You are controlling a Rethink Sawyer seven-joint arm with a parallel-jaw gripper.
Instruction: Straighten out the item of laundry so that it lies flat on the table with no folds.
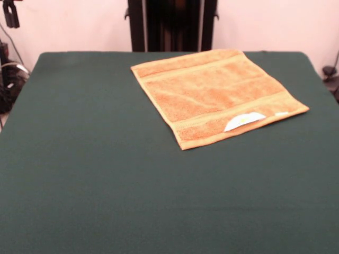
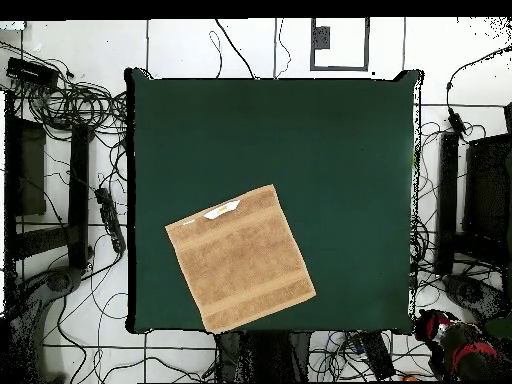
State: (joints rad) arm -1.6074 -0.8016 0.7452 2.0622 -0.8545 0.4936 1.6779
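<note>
The orange-tan towel [image 1: 214, 95] lies spread out on the dark green table [image 1: 106, 174], turned at a slight angle, with its border bands showing and no fold that I can see. Its white label [image 1: 243, 120] sits on the near band in the front view. In the overhead view the towel [image 2: 240, 258] lies at the table's [image 2: 330, 150] lower left, close to the robot-side edge, with the label [image 2: 221, 209] at its upper edge. No gripper shows over the table. A red and black part of the arm [image 2: 458, 348] shows off the table at the lower right.
The black pedestal [image 1: 172, 25] stands behind the table's far edge. Cables [image 2: 90, 210] and dark equipment [image 2: 480, 200] lie on the floor on both sides of the table.
</note>
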